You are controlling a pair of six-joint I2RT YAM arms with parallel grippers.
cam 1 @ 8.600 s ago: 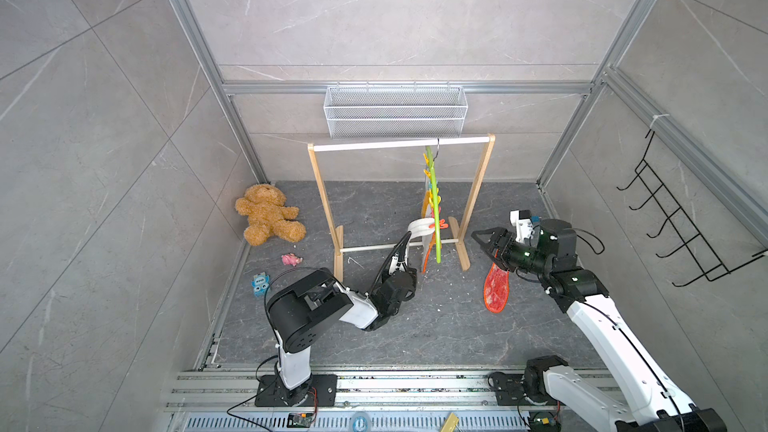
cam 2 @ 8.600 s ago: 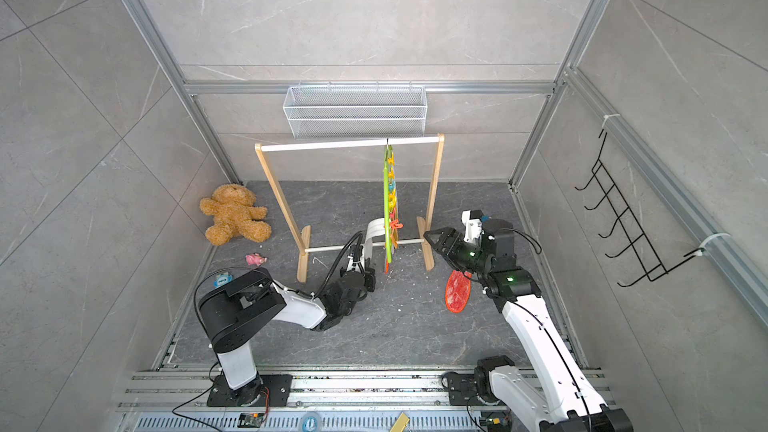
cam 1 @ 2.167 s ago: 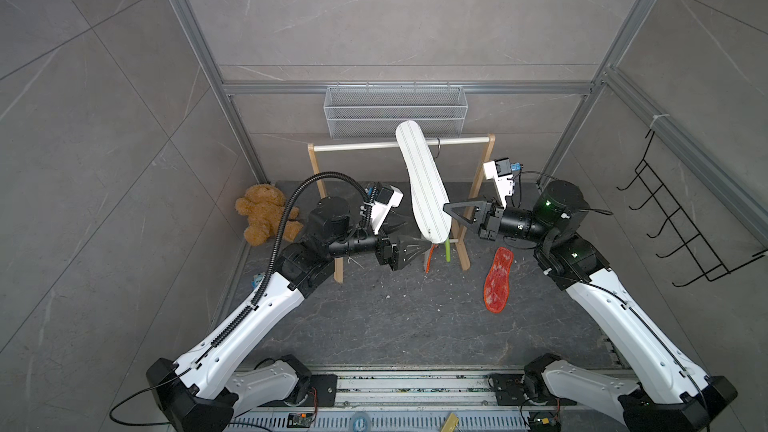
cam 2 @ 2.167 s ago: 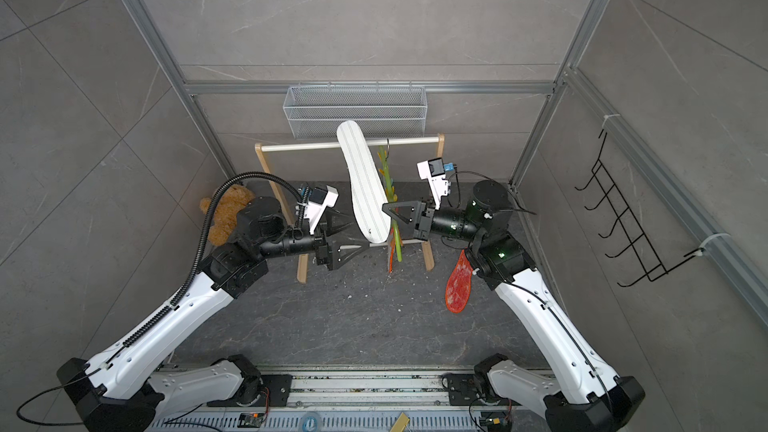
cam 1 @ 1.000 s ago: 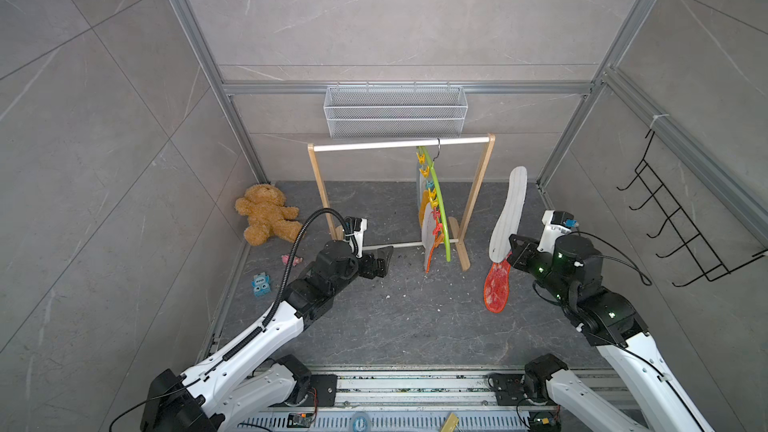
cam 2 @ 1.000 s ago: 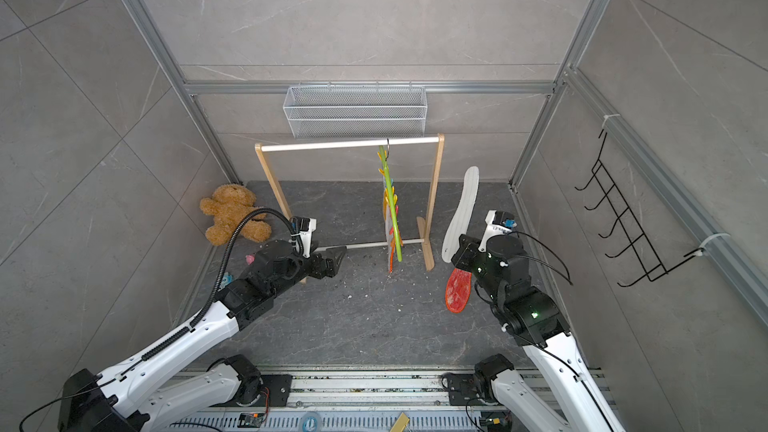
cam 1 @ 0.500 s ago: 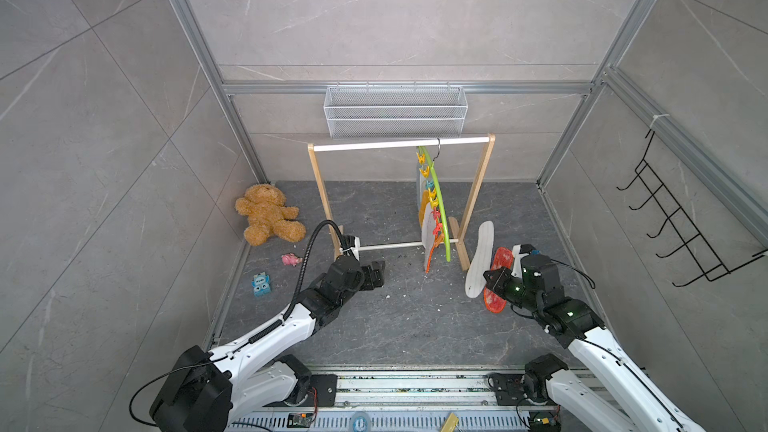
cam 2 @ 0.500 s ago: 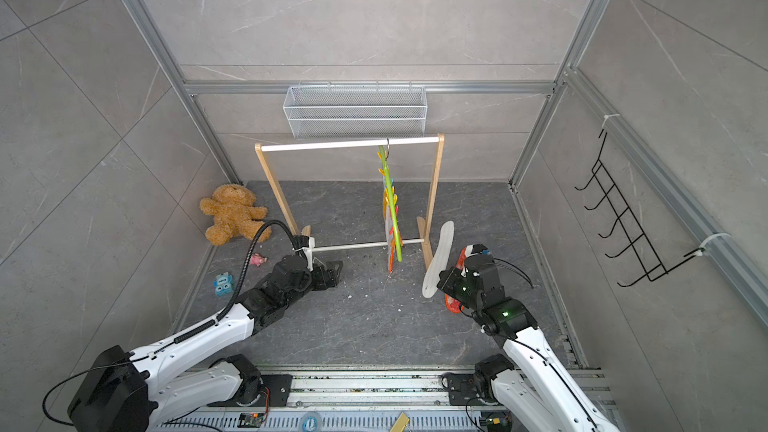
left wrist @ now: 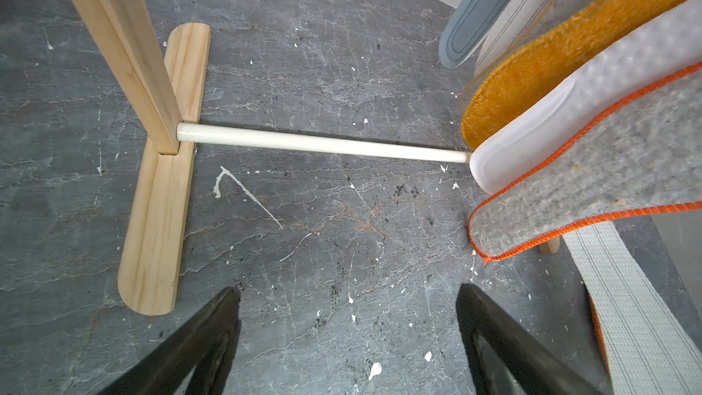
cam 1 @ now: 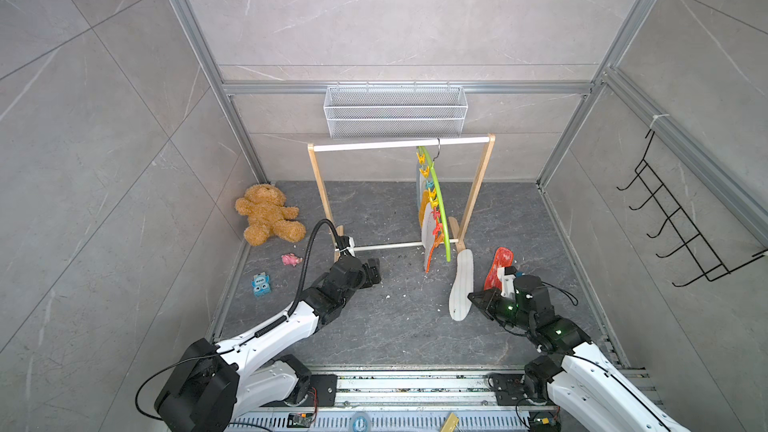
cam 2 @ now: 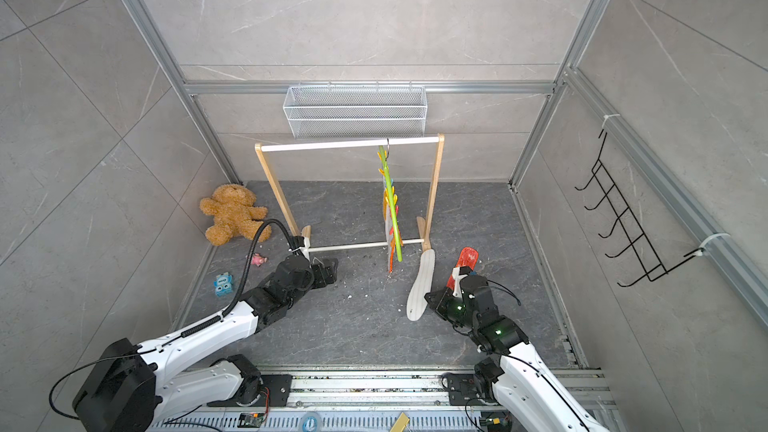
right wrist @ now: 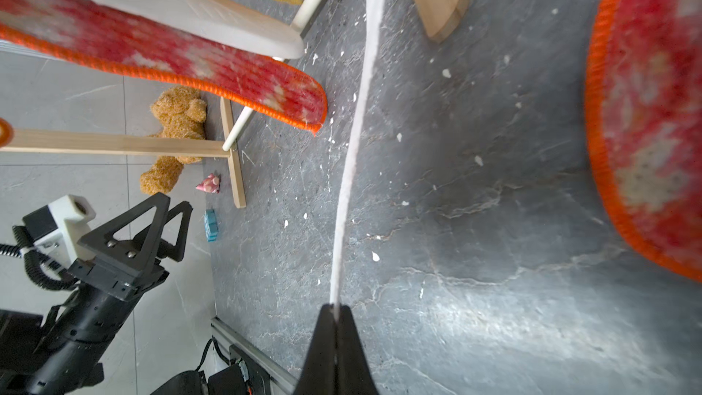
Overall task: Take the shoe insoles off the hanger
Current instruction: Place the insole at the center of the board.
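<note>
The right end effector (right wrist: 336,307) is clamping tight on the near end of the white insole (cam 1: 461,284). The pad is lying low over the floor (cam 1: 399,326), contact unclear, with its far tip just beside the right foot of the rack (cam 1: 478,184) and the red insole (cam 1: 500,261) resting close on its right. The left end effector (left wrist: 347,290) is gaping wide, holding nothing, low near the rack's left foot, with bare floor lying open between the arms. The hanger (cam 1: 440,209) is hanging from the rack's rail behind the white insole, the other insoles (left wrist: 569,70) dangling from it.
</note>
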